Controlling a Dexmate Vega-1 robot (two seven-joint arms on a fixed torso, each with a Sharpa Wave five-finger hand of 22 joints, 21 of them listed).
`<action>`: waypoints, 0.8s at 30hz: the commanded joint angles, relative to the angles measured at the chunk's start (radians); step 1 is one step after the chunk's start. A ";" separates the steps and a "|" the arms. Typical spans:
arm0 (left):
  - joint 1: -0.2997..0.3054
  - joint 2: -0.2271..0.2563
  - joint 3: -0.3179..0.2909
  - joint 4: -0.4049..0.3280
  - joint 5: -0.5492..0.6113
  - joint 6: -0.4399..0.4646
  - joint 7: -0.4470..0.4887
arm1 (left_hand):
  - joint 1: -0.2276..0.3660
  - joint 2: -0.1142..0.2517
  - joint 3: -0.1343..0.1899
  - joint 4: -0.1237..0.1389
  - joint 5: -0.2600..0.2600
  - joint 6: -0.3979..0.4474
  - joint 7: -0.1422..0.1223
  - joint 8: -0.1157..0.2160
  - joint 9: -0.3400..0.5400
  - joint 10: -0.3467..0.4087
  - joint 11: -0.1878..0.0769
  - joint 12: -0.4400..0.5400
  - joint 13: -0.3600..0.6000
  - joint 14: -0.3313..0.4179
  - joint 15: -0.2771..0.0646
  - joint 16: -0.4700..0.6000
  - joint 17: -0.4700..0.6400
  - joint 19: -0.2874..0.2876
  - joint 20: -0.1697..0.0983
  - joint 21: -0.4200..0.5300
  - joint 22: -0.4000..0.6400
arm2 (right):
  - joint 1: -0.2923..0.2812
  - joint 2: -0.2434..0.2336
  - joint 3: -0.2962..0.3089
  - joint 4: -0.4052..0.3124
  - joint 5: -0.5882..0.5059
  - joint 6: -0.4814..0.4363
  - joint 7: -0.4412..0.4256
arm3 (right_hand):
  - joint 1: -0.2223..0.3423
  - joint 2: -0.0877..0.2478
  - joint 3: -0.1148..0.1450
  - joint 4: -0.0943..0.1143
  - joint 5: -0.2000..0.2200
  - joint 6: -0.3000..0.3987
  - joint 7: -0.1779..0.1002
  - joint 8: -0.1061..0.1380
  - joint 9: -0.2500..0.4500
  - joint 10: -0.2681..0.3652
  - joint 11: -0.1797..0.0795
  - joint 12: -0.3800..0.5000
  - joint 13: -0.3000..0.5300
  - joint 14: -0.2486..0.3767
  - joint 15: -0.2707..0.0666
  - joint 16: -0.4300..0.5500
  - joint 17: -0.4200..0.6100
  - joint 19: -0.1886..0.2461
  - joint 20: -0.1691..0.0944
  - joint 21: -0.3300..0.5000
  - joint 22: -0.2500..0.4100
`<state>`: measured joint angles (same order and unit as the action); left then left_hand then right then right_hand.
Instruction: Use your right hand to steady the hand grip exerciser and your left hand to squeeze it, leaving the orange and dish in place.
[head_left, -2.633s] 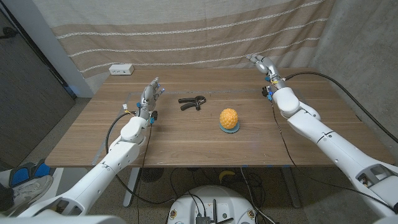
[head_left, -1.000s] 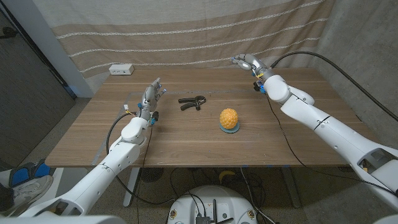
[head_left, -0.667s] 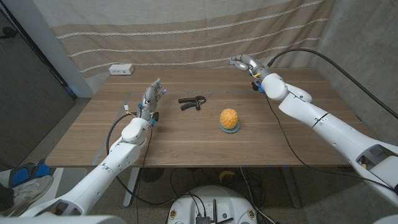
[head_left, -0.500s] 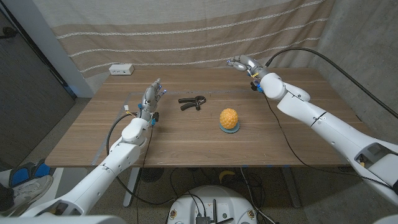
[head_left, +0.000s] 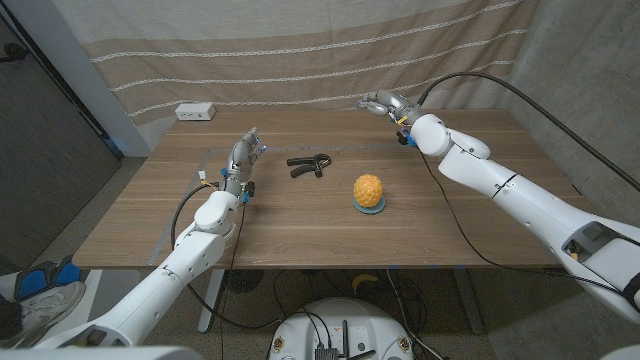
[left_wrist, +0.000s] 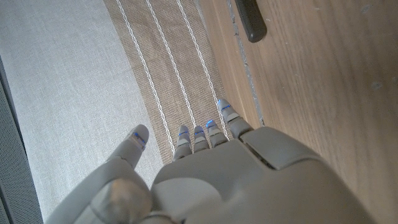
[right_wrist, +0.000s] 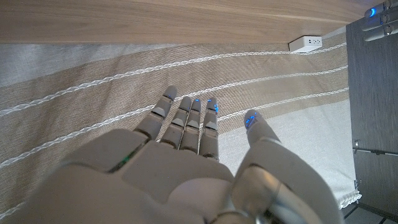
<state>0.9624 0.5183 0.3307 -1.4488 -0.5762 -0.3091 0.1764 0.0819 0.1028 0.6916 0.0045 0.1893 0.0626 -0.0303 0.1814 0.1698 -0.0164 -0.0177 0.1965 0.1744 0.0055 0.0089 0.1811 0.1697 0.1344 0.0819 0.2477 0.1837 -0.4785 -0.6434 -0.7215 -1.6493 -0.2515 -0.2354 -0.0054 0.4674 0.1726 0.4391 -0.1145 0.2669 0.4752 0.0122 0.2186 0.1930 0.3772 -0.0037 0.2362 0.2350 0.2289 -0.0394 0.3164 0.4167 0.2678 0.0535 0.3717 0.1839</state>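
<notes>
the exerciser (head_left: 309, 164) lies on the table (head_left: 300, 220), toward the far side and a little left of the middle, with no hand on it. one dark handle end (left_wrist: 250, 20) of it shows in the left wrist view on the wood. the orange (head_left: 368, 188) sits on a small blue dish (head_left: 368, 208) to the right of the exerciser and nearer the front, apart from it.

the left hand (head_left: 243, 152) stands near the table's far left part, just left of the exerciser and not touching it; its fingers (left_wrist: 194, 138) are straight and held side by side, the thumb set off, and it holds nothing. the right hand (head_left: 380, 102) is up at the table's far edge, well right of the exerciser, fingers (right_wrist: 186, 118) stretched out and slightly fanned, thumb apart, nothing in it.

a striped curtain (head_left: 300, 50) hangs behind the table, and a white power strip (head_left: 195, 112) lies at the far left corner.
</notes>
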 joint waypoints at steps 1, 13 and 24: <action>-0.002 0.000 0.001 0.009 0.000 -0.003 -0.007 | -0.011 0.016 0.001 -0.005 -0.003 0.012 0.000 0.002 0.004 0.004 -0.001 0.001 0.006 0.009 -0.001 -0.001 0.003 0.012 0.001 -0.002 0.005 | 0.024 0.018 -0.025 0.020 -0.021 0.017 0.022 | -0.001 0.009 0.008 -0.001 0.005 0.009 0.001 0.005 0.005 0.011 0.002 0.004 0.002 0.012 -0.030 0.007 0.005 0.010 -0.002 -0.005 0.002; -0.009 -0.008 0.004 0.025 -0.001 -0.013 -0.012 | -0.013 0.017 0.001 -0.006 -0.003 0.013 0.001 0.002 0.005 0.004 -0.002 0.000 0.006 0.009 -0.001 -0.001 0.003 0.012 0.001 -0.003 0.005 | 0.031 0.041 -0.052 0.032 -0.074 0.030 0.001 | 0.010 0.008 0.015 -0.010 0.008 0.016 -0.011 0.005 0.005 0.017 -0.007 0.005 0.003 0.013 -0.042 0.010 0.007 0.017 -0.008 -0.004 0.002; -0.008 -0.006 0.002 0.027 -0.002 -0.015 -0.016 | -0.015 0.017 0.002 -0.008 -0.003 0.013 0.000 0.002 0.005 0.005 -0.003 0.000 0.006 0.009 0.000 -0.001 0.003 0.012 0.001 -0.004 0.005 | 0.047 0.067 -0.076 0.062 -0.105 0.049 0.004 | 0.023 0.007 0.021 -0.020 0.010 0.021 -0.019 0.005 0.005 0.023 -0.010 0.006 0.003 0.015 -0.051 0.013 0.008 0.022 -0.010 -0.003 0.002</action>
<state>0.9566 0.5123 0.3323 -1.4287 -0.5779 -0.3187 0.1670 0.0778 0.0987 0.6887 0.0019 0.1893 0.0626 -0.0303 0.1813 0.1698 -0.0164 -0.0177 0.1965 0.1744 0.0055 0.0089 0.1812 0.1696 0.1400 0.0875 0.2438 0.1837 -0.4451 -0.5987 -0.7748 -1.6111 -0.3228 -0.2004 0.0008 0.4754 0.1804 0.4543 -0.1297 0.2669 0.4877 -0.0004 0.2186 0.1929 0.3896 -0.0161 0.2362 0.2348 0.2325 -0.0430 0.3220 0.4198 0.2805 0.0408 0.3717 0.1838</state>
